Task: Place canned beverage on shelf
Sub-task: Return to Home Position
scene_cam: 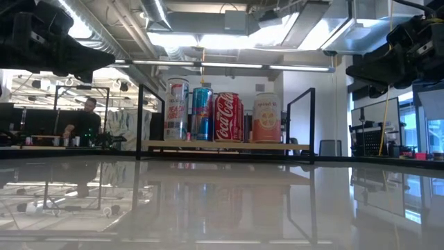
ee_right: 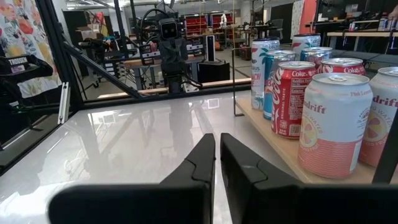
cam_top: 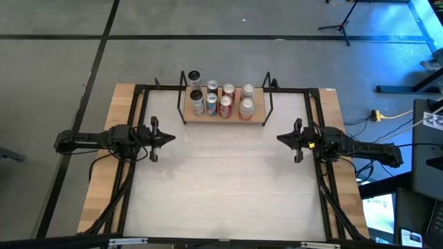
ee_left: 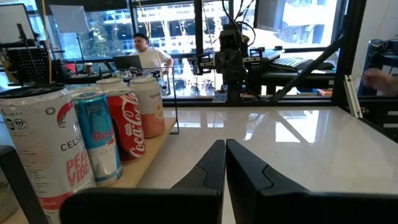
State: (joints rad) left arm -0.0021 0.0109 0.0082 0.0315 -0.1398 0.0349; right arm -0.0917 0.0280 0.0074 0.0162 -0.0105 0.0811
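At the far edge of the bench (cam_top: 228, 187) we see the shelf (cam_top: 257, 119), its light board carrying eight cans (cam_top: 225, 106) in two rows of four, from white and blue ones at one end through red Coca-Cola ones to the orange-white pair (cam_top: 246, 107) at the other. Well in front of it, the left end effector (cam_top: 172, 136) and the right end effector (cam_top: 279, 138) hover over the bench's sides, facing each other, each with fingers closed on nothing

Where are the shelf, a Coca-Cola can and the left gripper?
shelf (cam_top: 259, 116): high view, bare right end of the board.
Coca-Cola can (scene_cam: 227, 117): low view, middle of its red label.
left gripper (cam_top: 170, 137): high view, between its fingertips.
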